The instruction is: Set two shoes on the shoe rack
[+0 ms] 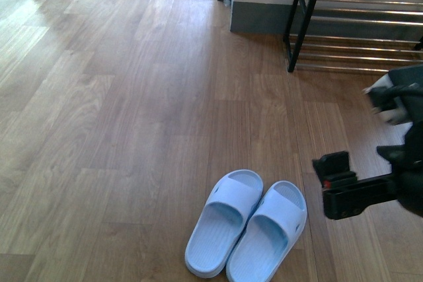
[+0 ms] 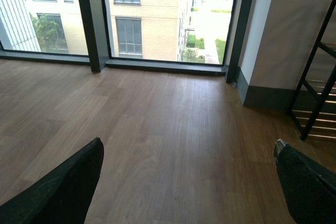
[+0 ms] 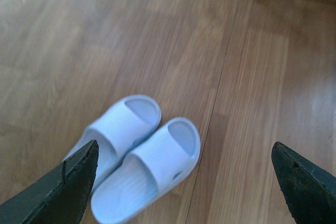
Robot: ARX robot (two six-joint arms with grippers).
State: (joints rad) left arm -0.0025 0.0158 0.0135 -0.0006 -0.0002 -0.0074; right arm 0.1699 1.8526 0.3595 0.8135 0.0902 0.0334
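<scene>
In the front view, the pair of pale blue slides (image 1: 246,229) lies side by side on the wooden floor (image 1: 119,110), the two touching along their inner edges. The heels are nearest us. The toes point away and lean toward the shoe rack (image 1: 357,31), which stands well beyond the slides on their right. The right end effector (image 1: 336,186) hangs just to the right of the slides, near the toe end, and this view does not settle its opening. No left arm shows here, so we judge the right arm the nearer one.

In the left wrist view, the left end effector (image 2: 189,141) is spread wide with nothing between its fingers (image 2: 63,187). We see bare floor, windows, a wall and one end of the rack. No slides appear, which suggests this arm sits well apart from them.

In the right wrist view, the right end effector (image 3: 184,144) is wide open and empty. The slides sit between and below its two fingers (image 3: 68,192), closer to one finger than the other. Their long axis runs slantwise across the gap rather than squarely through it. We judge the coming reach turns on that: come down over the slide nearer the rack, with the wrist turned so the fingers close across its width.
</scene>
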